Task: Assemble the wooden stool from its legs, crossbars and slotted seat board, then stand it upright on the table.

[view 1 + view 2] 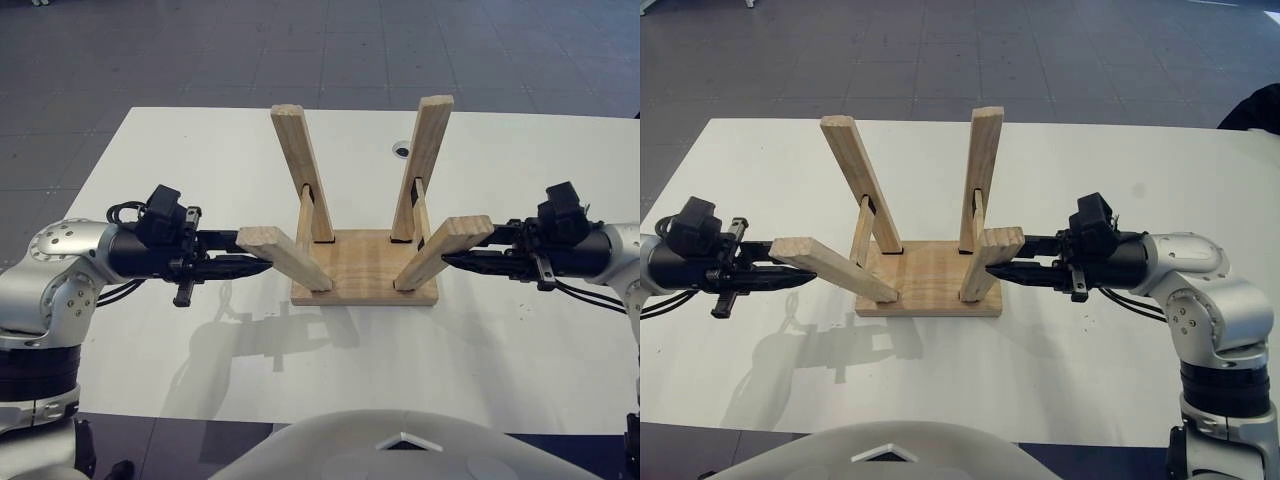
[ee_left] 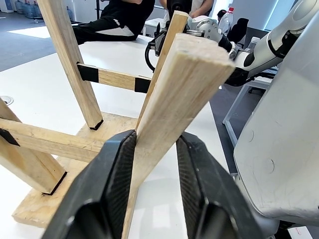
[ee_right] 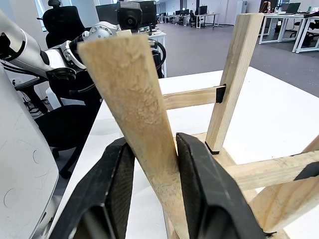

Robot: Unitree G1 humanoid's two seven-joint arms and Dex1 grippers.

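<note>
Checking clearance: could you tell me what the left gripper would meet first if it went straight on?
The near left leg, which the left gripper clamps; beyond it, probably the near right leg.

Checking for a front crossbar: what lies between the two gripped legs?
Only bare seat board between near-left leg and near-right leg, per left eye view.
</note>
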